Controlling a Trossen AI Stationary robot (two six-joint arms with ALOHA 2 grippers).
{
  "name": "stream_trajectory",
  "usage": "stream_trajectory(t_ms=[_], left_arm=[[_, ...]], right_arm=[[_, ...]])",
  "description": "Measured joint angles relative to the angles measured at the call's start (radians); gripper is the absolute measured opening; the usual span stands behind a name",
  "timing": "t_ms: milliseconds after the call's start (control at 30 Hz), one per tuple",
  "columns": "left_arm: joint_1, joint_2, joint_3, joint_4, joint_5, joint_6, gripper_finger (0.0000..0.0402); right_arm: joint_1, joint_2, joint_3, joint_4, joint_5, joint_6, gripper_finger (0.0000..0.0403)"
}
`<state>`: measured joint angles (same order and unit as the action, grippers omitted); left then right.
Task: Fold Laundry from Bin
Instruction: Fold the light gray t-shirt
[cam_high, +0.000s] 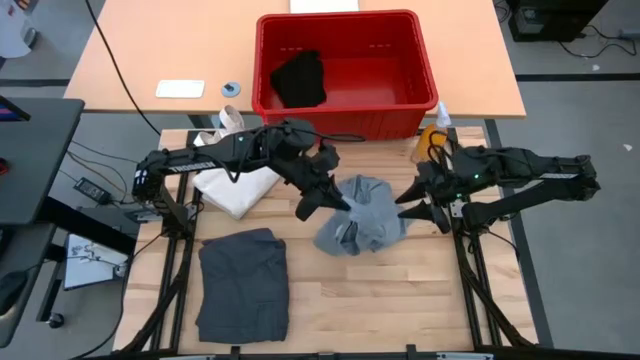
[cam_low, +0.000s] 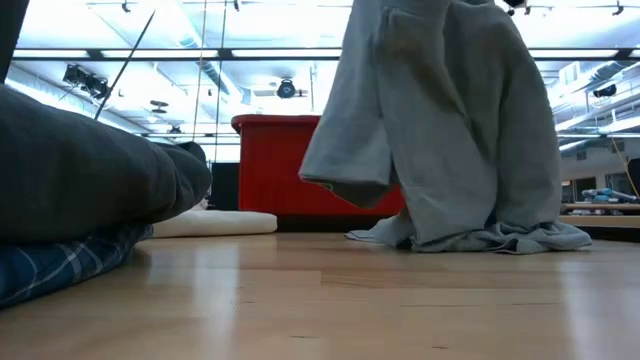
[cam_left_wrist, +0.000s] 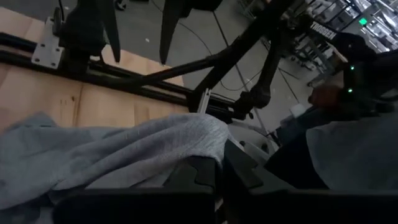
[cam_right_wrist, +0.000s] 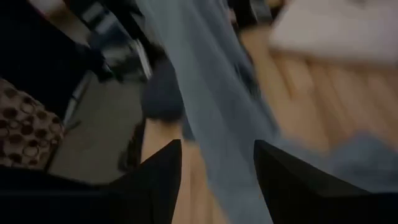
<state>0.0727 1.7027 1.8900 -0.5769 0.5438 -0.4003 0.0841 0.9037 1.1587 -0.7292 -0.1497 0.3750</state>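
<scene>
1. Wooden planks make up the desk (cam_high: 400, 300), the largest thing in the high view, with both dark arms reaching in over it.
2. Red plastic, the bin (cam_high: 345, 70) stands on the far side, across the desk's far edge; a black piece (cam_high: 300, 78) lies inside it near its left wall.
3. Dark charcoal-grey piece (cam_high: 243, 283), folded flat, lies on the near left part of the desk; in the low view it rests on top of a blue-and-white plaid shirt (cam_low: 50, 265).
4. Light grey piece (cam_high: 362, 222) is at the desk's middle, between the two arms. In the low view it hangs upright, its lower edge pooled on the wood.
5. Cream-white tote bag (cam_high: 235, 185) lies under the left arm, near the far left of the desk.
6. Left gripper (cam_high: 325, 200) has its jaws clenched on the grey piece's left upper edge; the left wrist view shows cloth bunched right at the fingers (cam_left_wrist: 205, 177).
7. Right gripper (cam_high: 418, 207) sits just beside the piece's right side with its jaws parted; in the right wrist view the cloth runs past them, ungripped.
</scene>
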Motion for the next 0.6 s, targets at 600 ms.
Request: stream_trajectory(t_ms=[600], left_arm=[[-0.037,0.0,0.0,0.113,0.028,0.011,0.0011]], right_arm=[[-0.141,0.231,0.0,0.432,-0.232,-0.325,0.0203]])
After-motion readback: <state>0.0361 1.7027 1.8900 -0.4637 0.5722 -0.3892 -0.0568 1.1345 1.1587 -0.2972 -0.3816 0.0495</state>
